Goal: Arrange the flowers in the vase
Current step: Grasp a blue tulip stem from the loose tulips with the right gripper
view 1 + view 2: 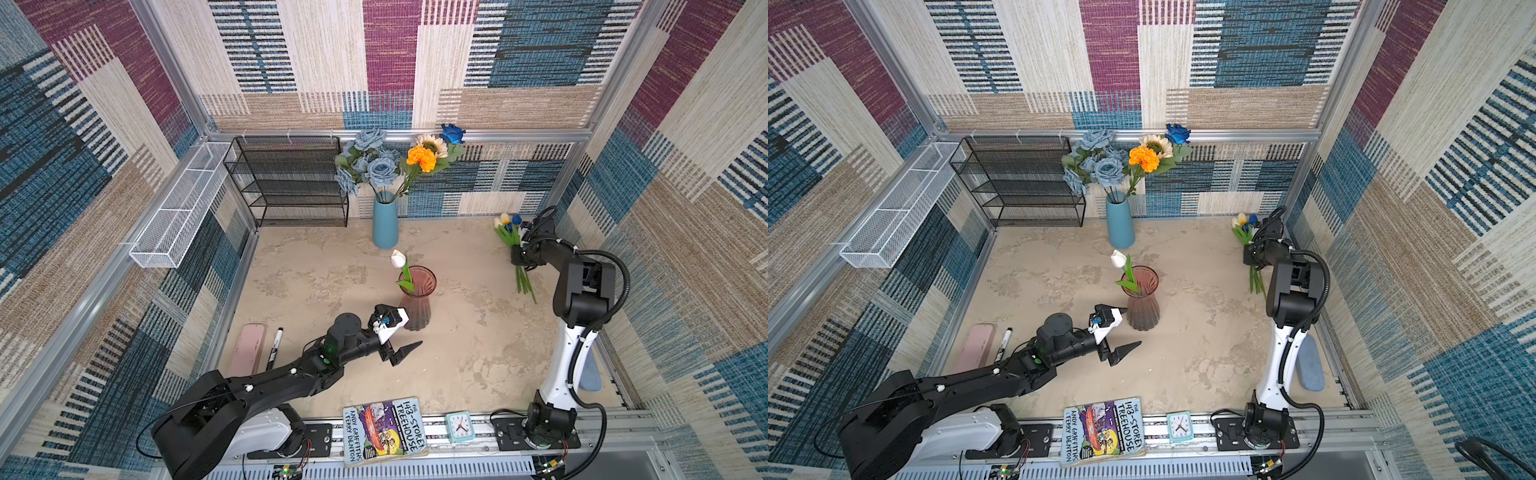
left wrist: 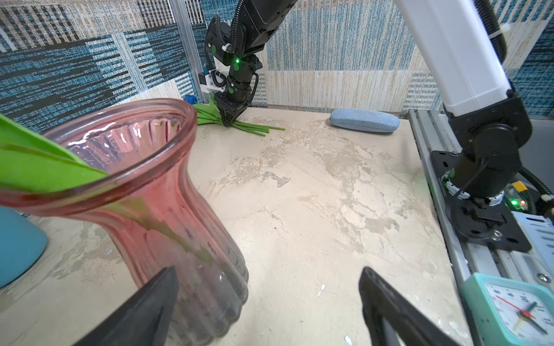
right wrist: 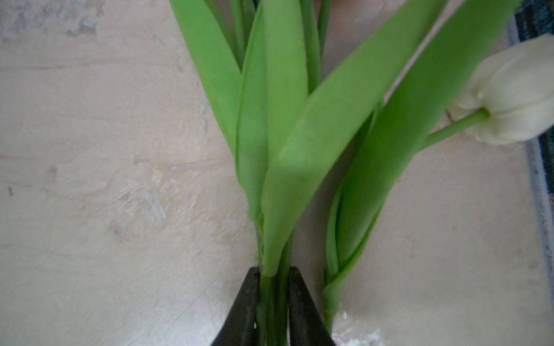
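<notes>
Several tulip stems (image 1: pixel 522 286), lying flat on the table (image 1: pixel 457 332) at far right, long axis front-to-back: pinched crosswise in my right gripper (image 3: pixel 274 269). Pink vase (image 1: pixel 417 299) stands well to its left, just beside my wide-open left gripper (image 2: pixel 268 269).

The mottled beige counter (image 1: pixel 457 332) carries a black mesh rack (image 1: pixel 286 183) in its back left corner, with a blue vase (image 1: pixel 385 224) beside it at the back edge. A pink glass vase (image 1: pixel 417 303) stands upright near the middle. Tulips (image 1: pixel 522 284) lie near the back right corner and a blue case (image 1: pixel 1309 368) lies along the right edge. A pink case (image 1: pixel 247 349) and a marker (image 1: pixel 274 347) lie by the left edge.
</notes>
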Robot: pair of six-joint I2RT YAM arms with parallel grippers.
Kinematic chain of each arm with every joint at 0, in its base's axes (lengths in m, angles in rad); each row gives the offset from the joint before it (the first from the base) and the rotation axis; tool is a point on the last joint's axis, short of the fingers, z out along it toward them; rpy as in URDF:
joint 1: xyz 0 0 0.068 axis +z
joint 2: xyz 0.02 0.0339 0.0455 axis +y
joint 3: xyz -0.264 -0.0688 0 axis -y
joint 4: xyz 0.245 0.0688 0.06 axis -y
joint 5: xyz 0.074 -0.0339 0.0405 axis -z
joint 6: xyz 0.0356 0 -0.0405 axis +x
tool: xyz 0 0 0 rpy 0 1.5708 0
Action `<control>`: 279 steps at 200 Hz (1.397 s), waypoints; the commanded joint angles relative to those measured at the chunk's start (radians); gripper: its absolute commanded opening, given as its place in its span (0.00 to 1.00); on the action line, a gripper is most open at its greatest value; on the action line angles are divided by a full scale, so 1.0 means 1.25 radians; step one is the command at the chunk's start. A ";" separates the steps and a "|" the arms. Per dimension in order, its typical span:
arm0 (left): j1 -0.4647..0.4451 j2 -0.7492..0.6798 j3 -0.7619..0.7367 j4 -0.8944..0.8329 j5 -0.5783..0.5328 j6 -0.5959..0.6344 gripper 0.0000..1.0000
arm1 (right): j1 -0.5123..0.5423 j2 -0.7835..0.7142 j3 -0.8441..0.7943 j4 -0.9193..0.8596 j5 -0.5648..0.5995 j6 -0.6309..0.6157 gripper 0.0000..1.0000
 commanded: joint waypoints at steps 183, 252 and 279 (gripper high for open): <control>0.000 -0.030 0.027 -0.014 -0.001 -0.007 0.96 | 0.029 -0.149 -0.123 0.057 -0.031 0.107 0.25; 0.000 -0.032 0.023 -0.019 -0.007 -0.009 0.96 | 0.026 -0.104 -0.120 0.055 0.040 0.111 0.30; 0.000 -0.027 0.024 -0.018 -0.008 -0.009 0.97 | 0.027 -0.084 -0.112 0.051 0.031 0.106 0.22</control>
